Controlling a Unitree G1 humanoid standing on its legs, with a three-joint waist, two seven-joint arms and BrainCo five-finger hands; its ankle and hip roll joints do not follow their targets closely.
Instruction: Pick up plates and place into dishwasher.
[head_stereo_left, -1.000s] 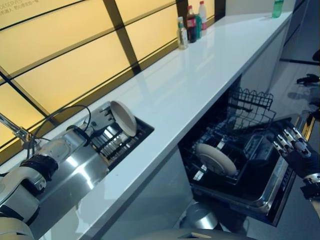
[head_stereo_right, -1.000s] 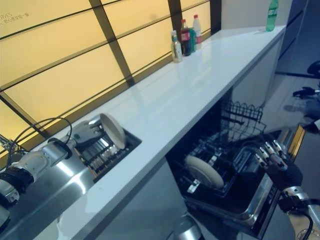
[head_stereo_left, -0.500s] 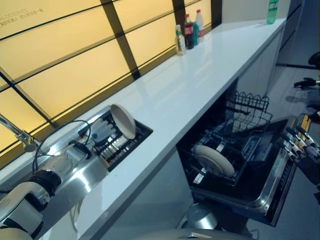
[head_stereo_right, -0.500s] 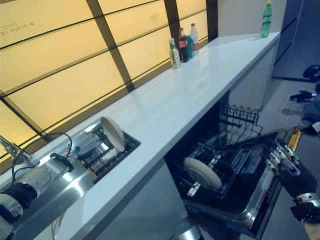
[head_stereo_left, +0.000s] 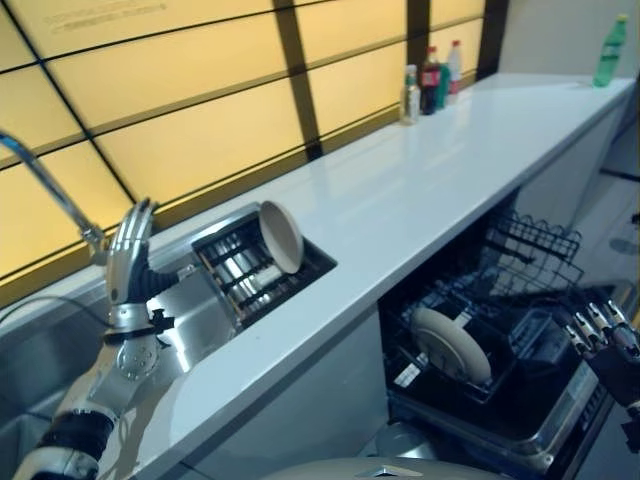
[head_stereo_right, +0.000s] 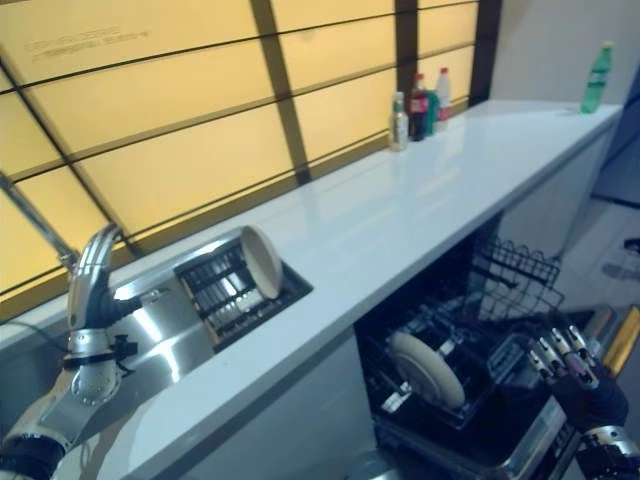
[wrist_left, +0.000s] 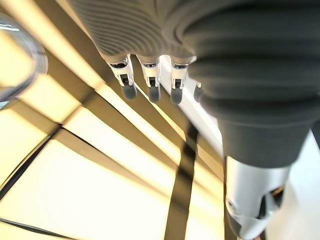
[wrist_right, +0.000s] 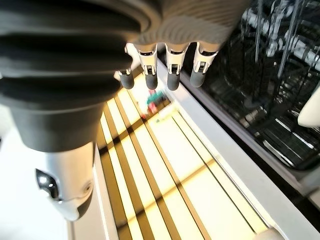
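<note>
A: Counter (head_stereo_left: 400, 190)?
B: White, long, running below lit yellow panels (head_stereo_left: 180, 90). A cluster of bottles (head_stereo_left: 430, 78) stands at its back edge; one green bottle (head_stereo_left: 609, 50) near the far end.
A: Near end?
B: Steel sink (head_stereo_left: 40, 350), curved tap (head_stereo_left: 50, 190) above its back edge.

You won't get any readable text here. There's a faint line of characters on the top-left yellow wall panel (head_stereo_left: 105, 15), too small to make out. The bottles (head_stereo_left: 432, 78) at the far end of the bench (head_stereo_left: 400, 190) and the green bottle (head_stereo_left: 607, 50) carry labels, but their print can't be resolved.
</note>
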